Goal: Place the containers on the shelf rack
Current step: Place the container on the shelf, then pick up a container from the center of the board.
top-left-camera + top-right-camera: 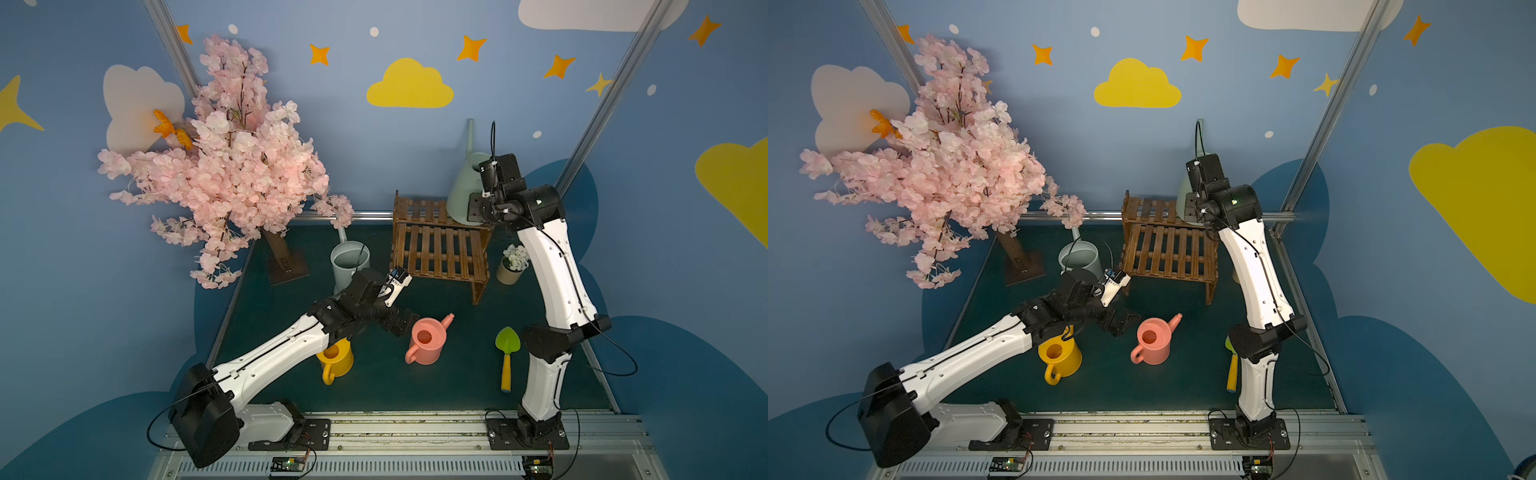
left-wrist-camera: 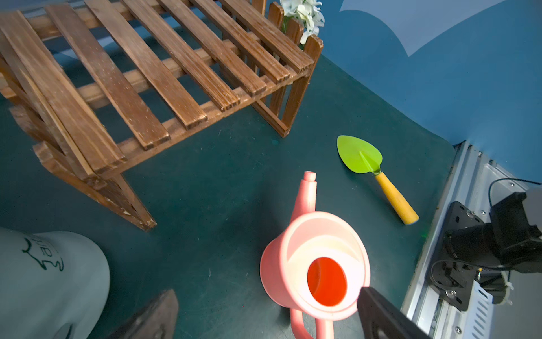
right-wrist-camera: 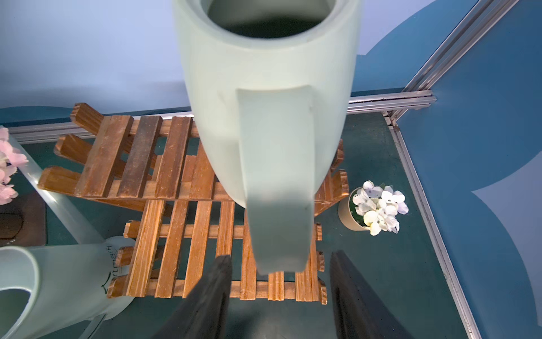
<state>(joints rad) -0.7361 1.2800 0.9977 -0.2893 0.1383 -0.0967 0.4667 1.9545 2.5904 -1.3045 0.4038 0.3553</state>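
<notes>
The mint-green cone can [image 1: 463, 195] stands upright on the right end of the top tier of the brown slatted shelf rack [image 1: 440, 253]. My right gripper [image 3: 280, 261] is open at its handle [image 3: 275, 176], with a gap on each side. The lower tier is bare. The pale blue-grey can [image 1: 349, 259] stands on the mat left of the rack. The salmon-pink can [image 2: 316, 258] stands in the middle. My left gripper [image 2: 267, 302] hangs open over its handle side without touching it. The yellow can [image 1: 338, 357] sits partly under my left arm.
A green-and-yellow trowel [image 1: 507, 353] lies right of the pink can. A cream pot of white flowers [image 1: 513, 264] stands right of the rack. The pink blossom tree [image 1: 224, 166] and its brown base [image 1: 289, 268] fill the back left corner.
</notes>
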